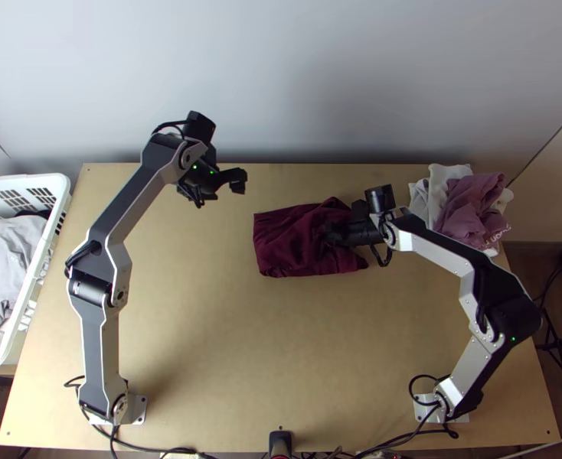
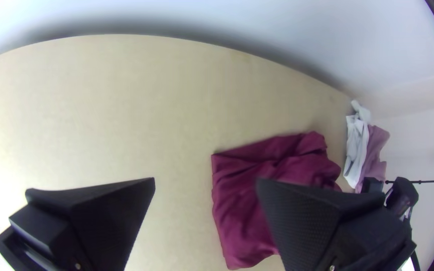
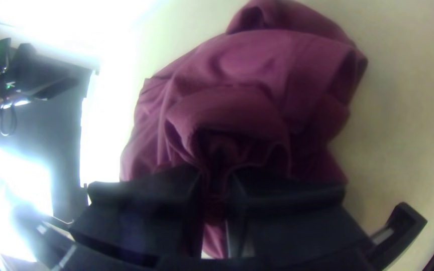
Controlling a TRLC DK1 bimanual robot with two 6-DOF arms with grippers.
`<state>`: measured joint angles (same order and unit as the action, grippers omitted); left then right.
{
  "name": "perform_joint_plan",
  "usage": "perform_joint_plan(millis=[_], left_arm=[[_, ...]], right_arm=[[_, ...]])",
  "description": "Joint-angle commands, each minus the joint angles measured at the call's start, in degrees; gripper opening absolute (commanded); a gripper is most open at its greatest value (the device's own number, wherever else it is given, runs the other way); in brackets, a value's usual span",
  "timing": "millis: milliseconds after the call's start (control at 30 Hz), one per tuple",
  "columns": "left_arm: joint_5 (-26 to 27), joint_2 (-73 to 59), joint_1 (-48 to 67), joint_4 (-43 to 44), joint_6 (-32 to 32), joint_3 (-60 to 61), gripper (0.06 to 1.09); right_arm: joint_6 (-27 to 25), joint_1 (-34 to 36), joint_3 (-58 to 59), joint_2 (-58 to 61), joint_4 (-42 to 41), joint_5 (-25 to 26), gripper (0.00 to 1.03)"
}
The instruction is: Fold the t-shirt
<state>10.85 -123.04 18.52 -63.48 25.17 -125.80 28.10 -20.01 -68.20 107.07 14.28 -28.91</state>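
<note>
Maroon t-shirt (image 1: 285,249), rumpled, a fold inside right pincer (image 1: 333,234)

Light wooden table (image 1: 204,329) | rumpled maroon t-shirt (image 1: 281,249) | white and mauve cloth pile (image 1: 471,210), far right corner

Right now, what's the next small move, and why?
I'd probably ease the right gripper gently outward to smooth the maroon t-shirt: cloth is pinched between its fingers and bunched around them, while the side nearer the open left gripper lies flatter.
</note>
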Motion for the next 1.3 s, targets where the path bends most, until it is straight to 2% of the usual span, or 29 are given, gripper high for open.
perform_joint_plan(millis=[0,167,267,500,533,600,633,800,867,1067,1267], left_arm=[[-0.8,-0.4,-1.6,-1.8,-0.9,0.6,1.04],[-1.4,0.4,-1.7,-2.5,-1.8,1.9,1.04],[-1.4,1.2,-2.1,-2.9,-2.0,2.5,1.04],[-2.0,1.4,-2.2,-2.4,-1.9,2.6,1.04],[-2.0,1.4,-2.1,-2.3,-1.9,2.6,1.04],[-2.1,1.5,-2.1,-2.4,-1.8,2.6,1.04],[-2.1,1.5,-2.1,-2.5,-1.9,2.6,1.04],[-2.3,1.5,-3.1,-2.8,-2.2,3.5,1.04],[-2.3,1.5,-3.4,-2.7,-2.3,3.7,1.04],[-2.6,1.9,-3.7,-2.8,-2.5,3.8,1.04],[-2.9,3.6,-4.3,-2.8,-3.6,5.1,1.04]], right_arm=[[-4.3,-1.5,1.2,-3.0,2.9,2.6,0.03],[-6.8,-1.7,7.2,-7.5,3.8,5.5,0.03],[-6.8,0.8,10.0,-12.3,3.8,6.8,0.03],[-7.3,2.7,7.6,-18.1,3.8,6.6,0.04],[-7.4,2.6,7.6,-18.1,3.8,6.6,0.20],[-7.1,2.3,7.8,-18.1,5.6,6.5,0.73],[-7.1,1.9,8.1,-18.1,6.1,6.5,0.88],[-9.7,-0.6,11.8,-17.8,7.3,6.7,0.91],[-10.9,-1.0,12.9,-16.4,7.4,6.6,0.99],[-11.9,-0.6,13.4,-16.4,10.1,6.6,0.99],[-13.9,0.0,18.5,-24.9,13.2,6.7,0.99]])
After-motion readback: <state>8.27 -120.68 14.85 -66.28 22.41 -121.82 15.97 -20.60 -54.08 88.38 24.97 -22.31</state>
